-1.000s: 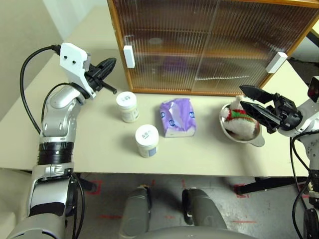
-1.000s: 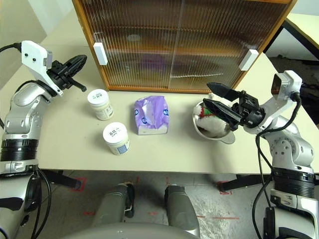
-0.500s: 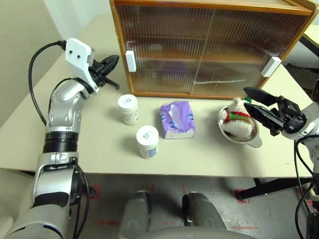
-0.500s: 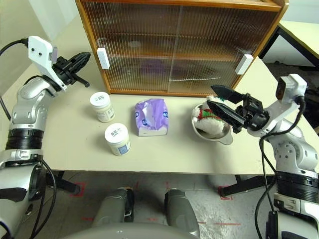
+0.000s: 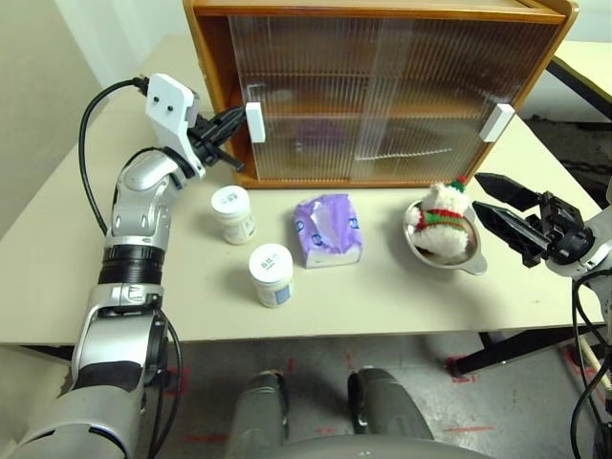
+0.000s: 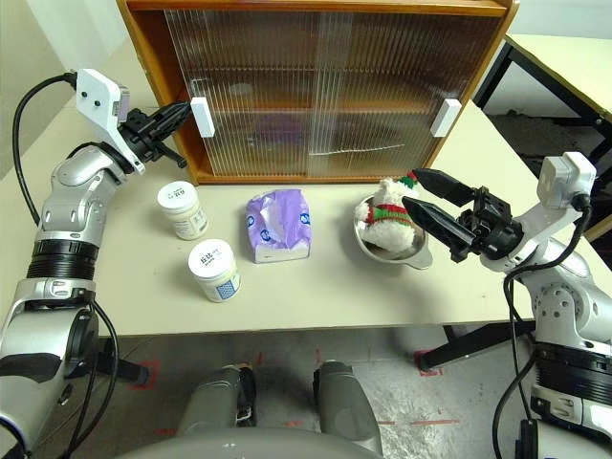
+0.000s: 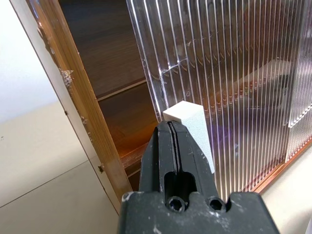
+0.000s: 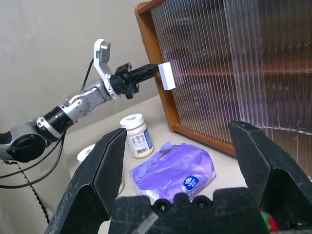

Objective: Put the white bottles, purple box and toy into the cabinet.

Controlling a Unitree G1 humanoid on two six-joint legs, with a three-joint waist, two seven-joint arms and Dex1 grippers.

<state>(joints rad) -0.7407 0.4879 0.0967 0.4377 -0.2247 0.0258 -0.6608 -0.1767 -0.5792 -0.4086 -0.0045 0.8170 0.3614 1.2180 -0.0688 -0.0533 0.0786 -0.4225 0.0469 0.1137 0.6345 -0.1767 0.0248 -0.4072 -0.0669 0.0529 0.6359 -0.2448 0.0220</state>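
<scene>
The cabinet (image 5: 212, 86) stands at the back of the table, the left of its two ribbed sliding doors partly open. My left gripper (image 5: 239, 121) is shut, and its tips (image 7: 171, 127) rest against the left door's white handle (image 7: 191, 122). Two white bottles (image 5: 233, 214) (image 5: 271, 274) stand in front of the cabinet's left end. The purple box (image 5: 328, 229) lies beside them. The toy (image 5: 439, 218) sits in a metal bowl (image 5: 470, 260). Just right of the bowl, my right gripper (image 5: 478, 192) is open and holds nothing.
The second white handle (image 5: 496, 122) is at the right door's far edge. Bare tabletop (image 5: 382, 296) runs along the front edge. Another table (image 6: 564, 48) stands at the far right.
The view has shifted. My shut left gripper has moved right, up to the left door's handle. My open right gripper, earlier over the bowl, now stands beside it.
</scene>
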